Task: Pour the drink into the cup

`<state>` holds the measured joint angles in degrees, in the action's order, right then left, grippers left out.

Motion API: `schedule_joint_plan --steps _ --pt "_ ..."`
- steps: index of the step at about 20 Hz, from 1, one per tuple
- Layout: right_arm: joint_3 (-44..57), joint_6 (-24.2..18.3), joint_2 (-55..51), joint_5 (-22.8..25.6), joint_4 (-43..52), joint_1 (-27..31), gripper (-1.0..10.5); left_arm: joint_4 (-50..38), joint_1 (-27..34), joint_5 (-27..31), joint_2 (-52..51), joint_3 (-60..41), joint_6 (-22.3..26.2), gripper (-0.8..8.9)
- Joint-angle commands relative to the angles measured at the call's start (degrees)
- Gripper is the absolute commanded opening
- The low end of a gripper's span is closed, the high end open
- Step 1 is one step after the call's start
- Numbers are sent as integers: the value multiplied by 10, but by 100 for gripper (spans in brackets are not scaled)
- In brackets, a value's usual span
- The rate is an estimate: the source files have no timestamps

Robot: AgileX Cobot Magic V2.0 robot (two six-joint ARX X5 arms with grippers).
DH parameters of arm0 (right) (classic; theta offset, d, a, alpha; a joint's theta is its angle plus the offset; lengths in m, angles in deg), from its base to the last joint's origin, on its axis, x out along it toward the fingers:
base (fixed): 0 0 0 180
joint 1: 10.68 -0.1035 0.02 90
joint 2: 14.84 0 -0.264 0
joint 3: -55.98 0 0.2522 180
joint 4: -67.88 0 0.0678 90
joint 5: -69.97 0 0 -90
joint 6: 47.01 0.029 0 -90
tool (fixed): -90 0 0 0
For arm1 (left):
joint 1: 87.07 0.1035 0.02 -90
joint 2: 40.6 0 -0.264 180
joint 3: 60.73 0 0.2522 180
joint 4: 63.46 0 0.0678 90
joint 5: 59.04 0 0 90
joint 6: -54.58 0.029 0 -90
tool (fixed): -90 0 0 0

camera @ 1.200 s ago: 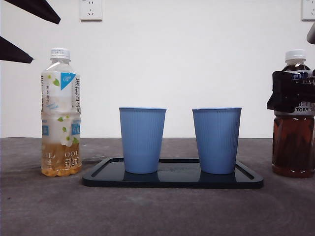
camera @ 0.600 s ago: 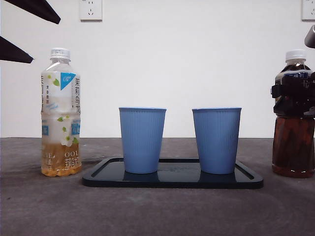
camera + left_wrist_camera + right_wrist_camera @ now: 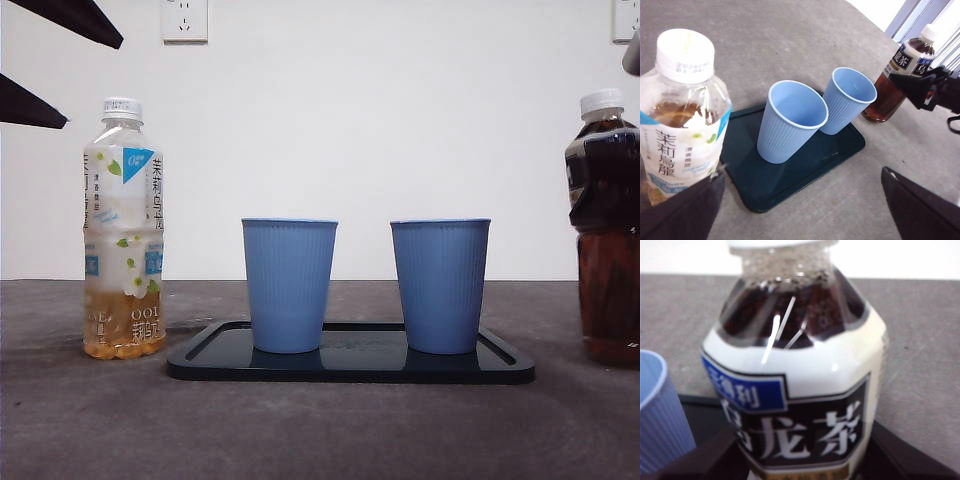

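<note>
A capped, heavy, slippery oolong tea bottle is being gripped at its label by the right gripper, jaws closed on it.

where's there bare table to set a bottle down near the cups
Bare table runs between the pale tea bottle and the tray, and along the tray's near edge. The tray is crowded by both cups. The right gripper grips the dark tea bottle.
</note>
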<state>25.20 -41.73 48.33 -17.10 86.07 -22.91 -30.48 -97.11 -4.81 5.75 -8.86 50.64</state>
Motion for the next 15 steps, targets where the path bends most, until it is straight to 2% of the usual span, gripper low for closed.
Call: schedule_joint_plan --steps 1,7,12,15 --pt "-75 -28 -46 6 -116 -13 203 -6 -2 0 4 9 1 495" --pt "-204 -73 -63 43 -371 -58 203 -6 -2 0 4 8 3 495" --pt "-282 -147 -57 120 -497 -97 203 -6 -2 0 4 8 3 495" --pt "-316 -178 -50 142 -546 -114 203 -5 -2 0 4 8 3 495"
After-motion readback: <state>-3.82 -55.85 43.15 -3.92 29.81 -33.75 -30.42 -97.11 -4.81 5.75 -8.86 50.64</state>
